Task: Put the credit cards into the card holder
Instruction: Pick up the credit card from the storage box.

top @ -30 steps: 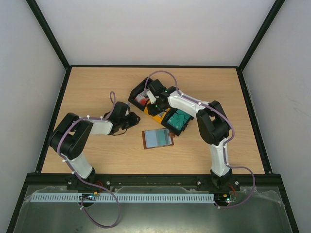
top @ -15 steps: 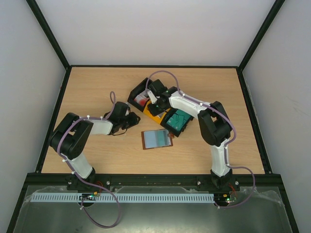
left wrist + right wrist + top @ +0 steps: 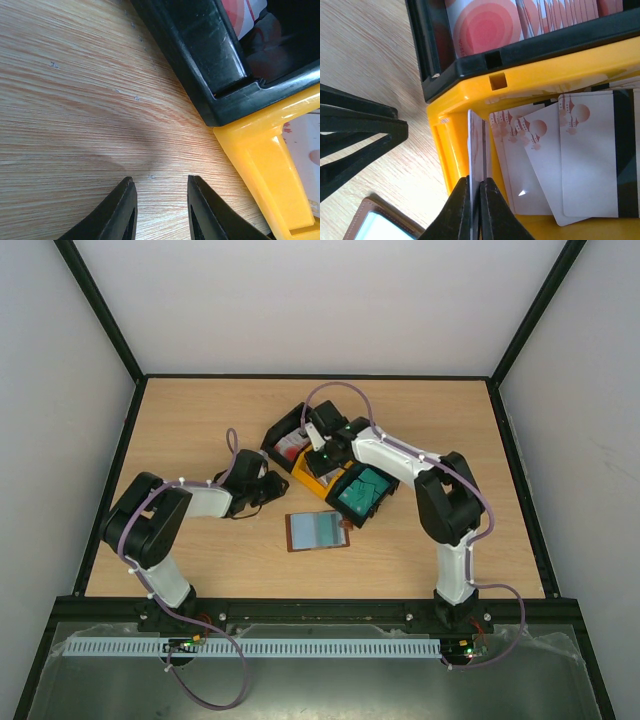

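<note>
- Step: pick. The right gripper (image 3: 476, 189) is clamped on one thin white card (image 3: 475, 145), edge-on, inside the yellow bin (image 3: 470, 91).
- Next: lift it clear of the bin wall, then lay it flat for the card holder (image 3: 318, 531), which is open just on the arms' side of the yellow bin.
- Idle: left gripper (image 3: 159, 200) part-open, empty, left of the yellow bin.
- Cards glossy and rigid; holder brown leather.

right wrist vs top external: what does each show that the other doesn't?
Right wrist only: right gripper shut on a white card, edge-on at the yellow bin, more red-marked cards lying inside. Top external only: teal cards in the near black bin, the whole open wallet, the left gripper beside the bins. Both: yellow bin, far black bin of pink-marked cards, wallet (wrist sees just a corner).
</note>
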